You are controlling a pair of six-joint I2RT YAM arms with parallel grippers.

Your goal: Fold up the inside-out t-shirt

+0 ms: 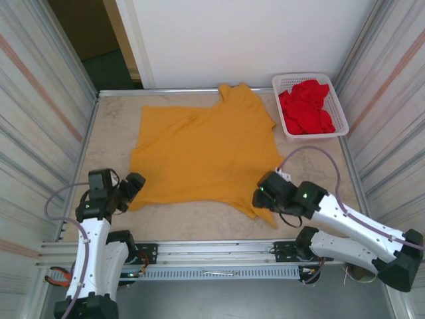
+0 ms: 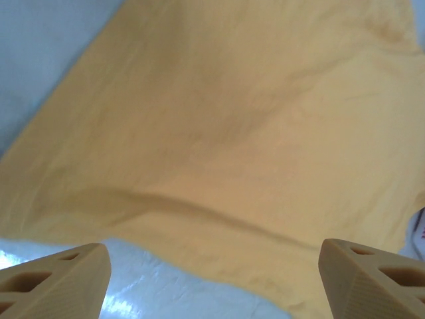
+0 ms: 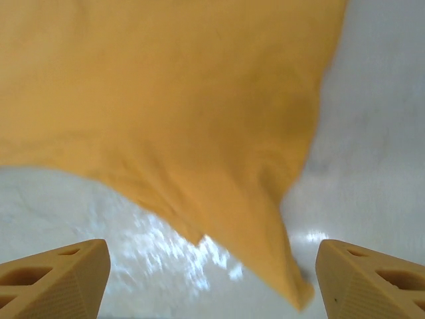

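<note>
Two near corners of the mustard t-shirt point(image 1: 206, 149), spread flat on the table point(image 1: 199, 226), sit beside the left gripper point(image 1: 131, 189) and right gripper point(image 1: 260, 194); the left wrist view, then the right, shows jaws wide and empty over the hem, seemingly placed to pinch it for folding.

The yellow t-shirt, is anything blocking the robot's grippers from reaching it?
Nothing visible does. The t-shirt lies spread on the table, with the left gripper and right gripper open right at its near edge.
</note>
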